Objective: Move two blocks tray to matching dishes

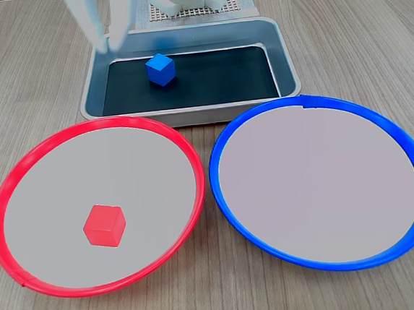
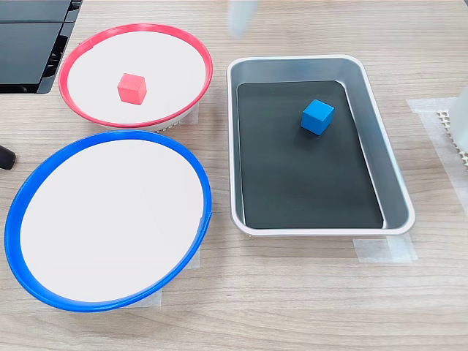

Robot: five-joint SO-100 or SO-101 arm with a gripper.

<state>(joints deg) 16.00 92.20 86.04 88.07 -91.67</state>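
One block lies in the left dish, another in the tray behind.

One fixed view looks down across both dishes toward the tray; another sits nearly above the tray, dishes leftward.

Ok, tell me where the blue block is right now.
The blue block sits inside the tray, on its dark bottom toward the left end in a fixed view, apart from both dishes.
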